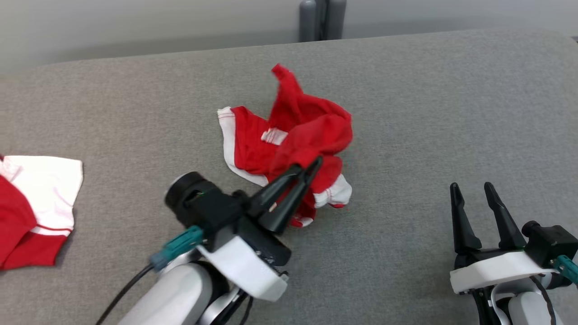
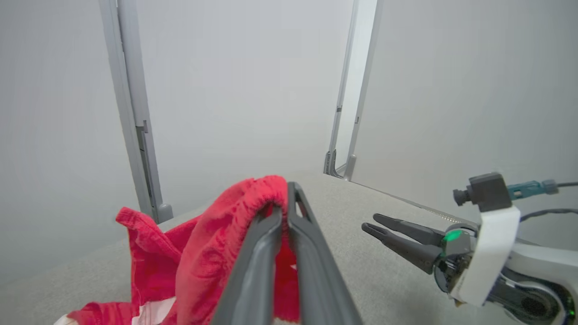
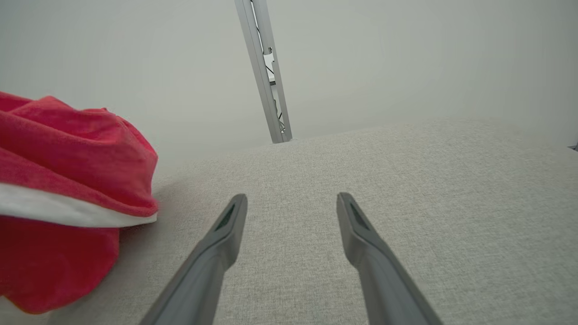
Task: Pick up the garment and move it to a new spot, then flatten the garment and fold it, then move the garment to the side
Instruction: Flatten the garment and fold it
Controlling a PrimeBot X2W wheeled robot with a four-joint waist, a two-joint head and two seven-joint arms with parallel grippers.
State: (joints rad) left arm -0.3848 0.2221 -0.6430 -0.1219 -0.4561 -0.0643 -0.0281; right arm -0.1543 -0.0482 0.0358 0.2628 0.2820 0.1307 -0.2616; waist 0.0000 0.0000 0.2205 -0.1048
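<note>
garment (image 1: 298, 135), red with white trim, crumpled in centre of head view on grey counter (image 1: 451, 113). left pincer (image 1: 316, 164) reaches in from lower left, fingers pressed together, pinching raised fold at lower middle of heap; left wrist view shows red hem caught between tips. right pincer (image 1: 472, 187) at lower right, fingers spread, holding nothing, well apart from garment. second red-and-white garment (image 1: 40, 203) lies at left edge.

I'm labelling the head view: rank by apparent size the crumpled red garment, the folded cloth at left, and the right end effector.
crumpled red garment
folded cloth and right end effector: close; the cloth is cropped, so unranked
</note>
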